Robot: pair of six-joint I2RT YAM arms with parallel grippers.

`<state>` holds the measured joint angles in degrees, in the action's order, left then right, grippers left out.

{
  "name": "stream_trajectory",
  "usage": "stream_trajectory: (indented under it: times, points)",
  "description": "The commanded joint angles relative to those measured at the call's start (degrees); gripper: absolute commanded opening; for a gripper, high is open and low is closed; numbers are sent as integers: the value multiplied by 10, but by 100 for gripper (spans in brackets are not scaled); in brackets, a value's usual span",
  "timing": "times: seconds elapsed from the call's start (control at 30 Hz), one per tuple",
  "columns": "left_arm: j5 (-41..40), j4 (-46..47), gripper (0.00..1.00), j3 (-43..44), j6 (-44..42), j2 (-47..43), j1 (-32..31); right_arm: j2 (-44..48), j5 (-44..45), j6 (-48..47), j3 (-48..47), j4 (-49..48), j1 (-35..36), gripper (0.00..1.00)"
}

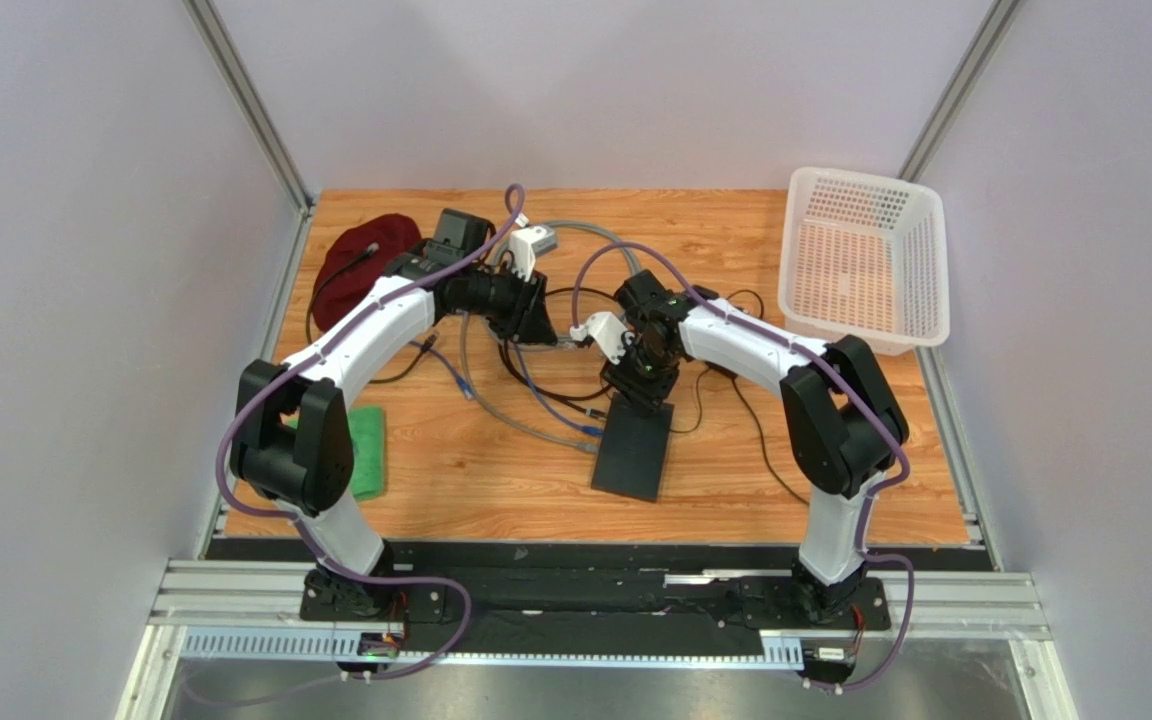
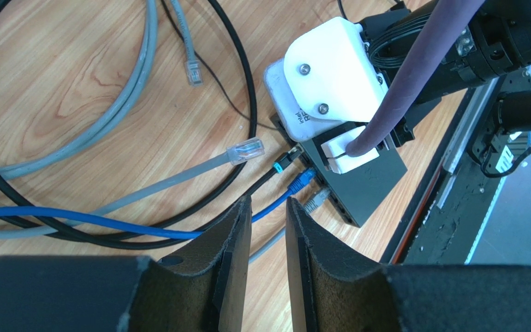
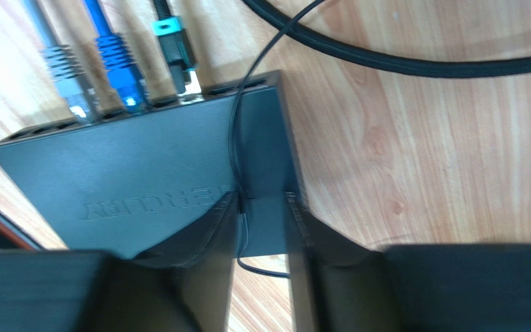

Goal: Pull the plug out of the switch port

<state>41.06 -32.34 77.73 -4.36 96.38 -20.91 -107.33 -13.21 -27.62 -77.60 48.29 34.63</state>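
Two right fingers point(image 3: 206, 238) over the switch point(image 3: 143, 166) edge

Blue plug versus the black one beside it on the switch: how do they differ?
The blue plug has a blue boot and cable; the black plug is black with a teal band. The blue plug sits between the grey plug and the black plug; the black plug ends that row. Both look seated in the switch edge.
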Motion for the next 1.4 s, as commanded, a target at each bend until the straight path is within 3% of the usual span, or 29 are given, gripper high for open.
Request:
stream_trajectory:
  times: [0.0, 0.33, 0.47, 0.53, 0.6, 0.73, 0.87, 0.97, 1.1, 1.37]
  points:
    - [3, 8, 34, 16, -2, -10, 3, -4, 56, -18, 11, -18, -1, 28]
    - [30, 6, 34, 33, -2, 9, 3, 27, 125, -30, -29, -31, -83, 13]
    - [62, 6, 34, 38, -7, 26, 2, -10, 120, -2, -111, -16, -175, 14]
    - [75, 6, 35, 42, -13, 36, 1, -24, 120, 37, -161, -2, -199, 26]
    - [94, 1, 36, 45, -27, 37, -3, -6, 115, 41, -167, -2, -209, 51]
    - [125, -29, 39, 66, -71, 46, -19, 54, 14, 54, -171, 35, -194, 65]
    - [130, -26, 39, 89, -55, 71, -40, 102, -145, 59, -135, 80, -155, 63]
    - [137, 33, 39, 85, 18, 82, -42, 132, -186, 53, -42, 77, -120, 57]
    - [163, 32, 39, 99, 33, 145, -49, 136, -201, 51, 84, 51, -99, 45]
    - [182, -2, 40, 151, 37, 262, -48, 97, -206, 69, 81, 4, -87, 37]
